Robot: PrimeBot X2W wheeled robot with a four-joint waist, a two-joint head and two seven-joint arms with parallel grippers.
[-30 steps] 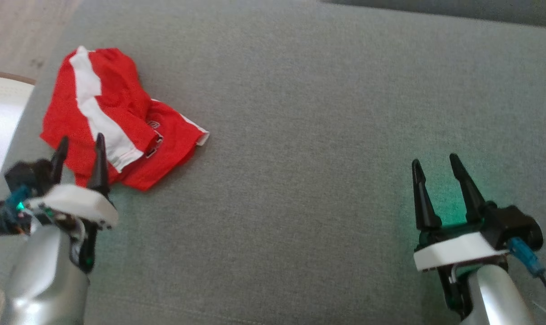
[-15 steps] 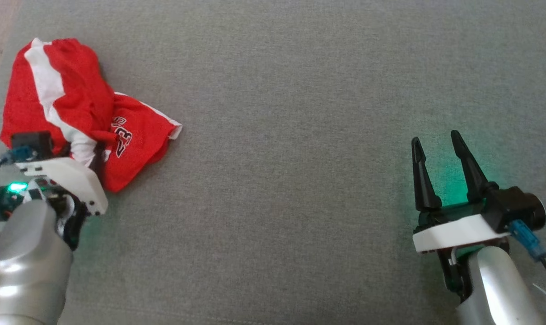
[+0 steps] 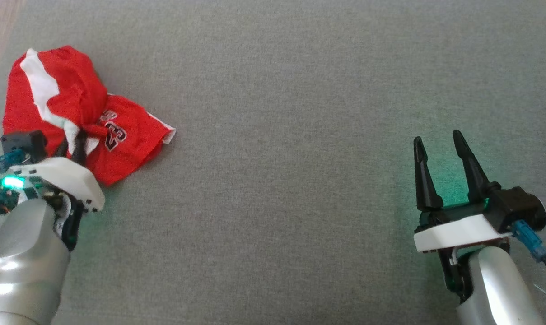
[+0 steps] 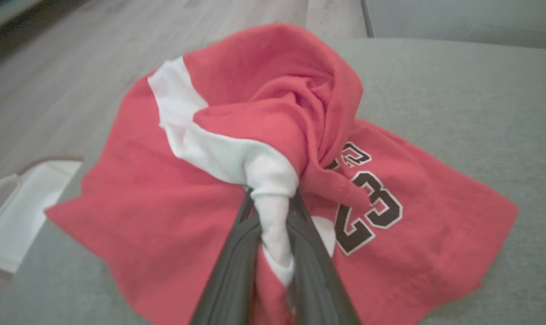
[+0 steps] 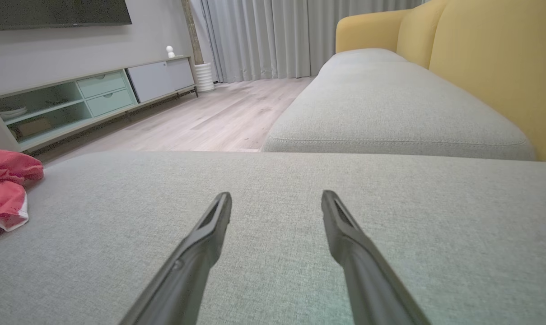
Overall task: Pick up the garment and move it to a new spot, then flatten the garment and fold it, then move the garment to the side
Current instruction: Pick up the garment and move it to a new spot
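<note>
Red garment [image 4: 155, 225] lies bunched at the far left of the grey cushion [image 3: 300, 113], near its edge. The left gripper [image 4: 273, 195] is clamped on a twisted white stripe and some red cloth; so thin a pinch could slip on lifting, or drag the cloth into tighter bunches. The right gripper [image 3: 437, 149] hovers well apart, jaws spread, holding nothing.

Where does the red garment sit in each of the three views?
Head view: red garment upper left, at the left pincer.
Left wrist view: red garment centre, white stripe clamped between that pincer's fingers.
Right wrist view: red garment at the far left edge, low.
Shared landmark: the grey cushion beneath it.
</note>
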